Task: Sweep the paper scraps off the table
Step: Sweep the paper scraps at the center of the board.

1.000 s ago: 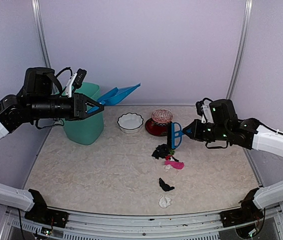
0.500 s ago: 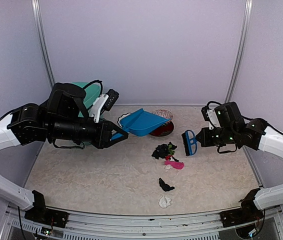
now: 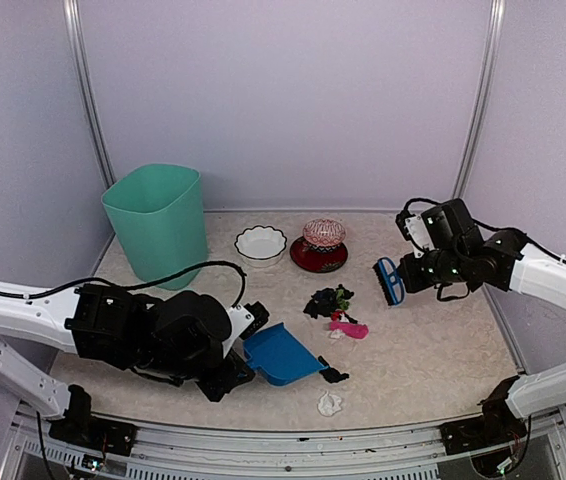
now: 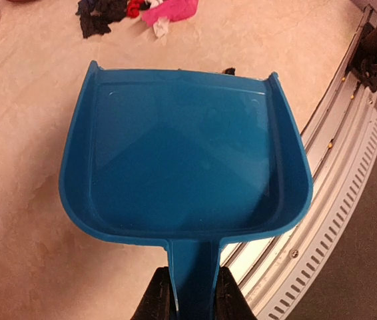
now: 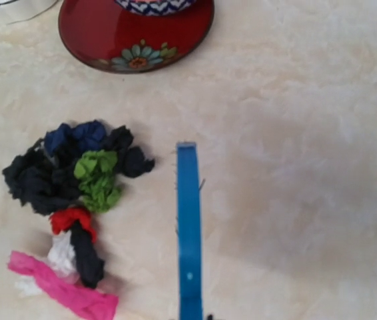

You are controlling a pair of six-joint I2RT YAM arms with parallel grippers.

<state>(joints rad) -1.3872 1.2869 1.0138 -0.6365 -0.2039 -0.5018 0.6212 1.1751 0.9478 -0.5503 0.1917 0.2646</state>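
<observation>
Left end effector (image 4: 188, 295): fingers pinched on the handle of the blue dustpan (image 4: 182, 160), firm grip in the left wrist view. In the top view the pan sits low at lower centre of the frame, mouth pointing right, lip at or very near the table (image 3: 443, 345); can't tell whether it touches.

Right end effector (image 3: 404, 277): closed on the blue hand brush (image 3: 389, 281), right of centre in the top view. The right wrist view shows only the brush, edge-on, running up from the bottom edge. The fingers are out of frame there, so the grip is read from the top view alone.

Paper scraps:
- main pile (image 3: 327, 300), centre of the table: black wads with green, blue and red. It lies just left of the brush in the right wrist view, with a gap between them.
- pink strip (image 3: 349, 328) directly below the pile, with a small white bit beside it.
- single black wad (image 3: 334, 375) right at the dustpan's lip.
- white wad (image 3: 330, 403) lower down, near the front rail.

The dustpan tray has no scraps in it.

Back of the table: green bin (image 3: 158, 225) on the left, white bowl (image 3: 261, 245), red plate (image 3: 315, 260) with a patterned bowl on it.
</observation>
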